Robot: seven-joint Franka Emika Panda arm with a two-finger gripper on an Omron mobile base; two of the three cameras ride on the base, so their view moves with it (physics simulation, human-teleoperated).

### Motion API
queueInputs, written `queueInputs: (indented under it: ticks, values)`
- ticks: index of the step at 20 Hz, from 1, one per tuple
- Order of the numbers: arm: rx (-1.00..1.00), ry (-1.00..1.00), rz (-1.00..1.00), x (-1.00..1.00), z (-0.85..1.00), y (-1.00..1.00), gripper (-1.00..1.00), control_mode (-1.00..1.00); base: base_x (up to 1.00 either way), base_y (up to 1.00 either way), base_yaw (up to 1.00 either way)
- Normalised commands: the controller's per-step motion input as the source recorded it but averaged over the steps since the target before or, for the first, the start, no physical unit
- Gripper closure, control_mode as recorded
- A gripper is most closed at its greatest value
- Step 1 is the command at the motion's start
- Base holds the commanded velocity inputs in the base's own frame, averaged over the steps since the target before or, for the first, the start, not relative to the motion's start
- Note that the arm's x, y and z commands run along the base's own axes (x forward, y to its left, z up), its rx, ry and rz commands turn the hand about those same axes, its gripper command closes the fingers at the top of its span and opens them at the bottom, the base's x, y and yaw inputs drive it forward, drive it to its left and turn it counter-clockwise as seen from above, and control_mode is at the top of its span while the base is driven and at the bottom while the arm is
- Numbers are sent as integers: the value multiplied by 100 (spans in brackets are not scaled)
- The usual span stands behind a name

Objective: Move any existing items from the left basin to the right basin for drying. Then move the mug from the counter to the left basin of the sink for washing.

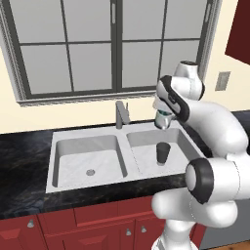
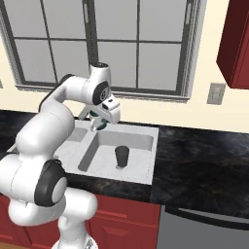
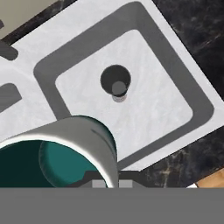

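- One white mug [image 3: 65,148] with a teal-green inside, no writing legible on it, is pinched by its rim in the gripper [image 1: 162,122], held above the sink's [image 1: 51,161] back rim, over the right basin's [image 1: 183,139] rear edge.
- One dark grey tumbler [image 1: 163,153], handleless and unmarked, stands upright mid right basin.
- Left basin [image 1: 61,156] lies beside it.

Glossy mottled black stone counter [image 1: 24,161], matt light-grey metal sink [image 1: 88,133], smooth dark tumbler [image 1: 163,153].
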Motion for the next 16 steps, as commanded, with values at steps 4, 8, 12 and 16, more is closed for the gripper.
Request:
queueInputs:
  ticks: [4,8,12,16]
  values:
    - [0,3,14,-11,0,60,100,-100,0,0,0]
    - [0,4,15,-10,0,61,100,-100,0,0,0]
    - [0,5,15,-8,0,63,100,-100,0,0,0]
    - [0,5,15,-6,0,64,100,-100,0,0,0]
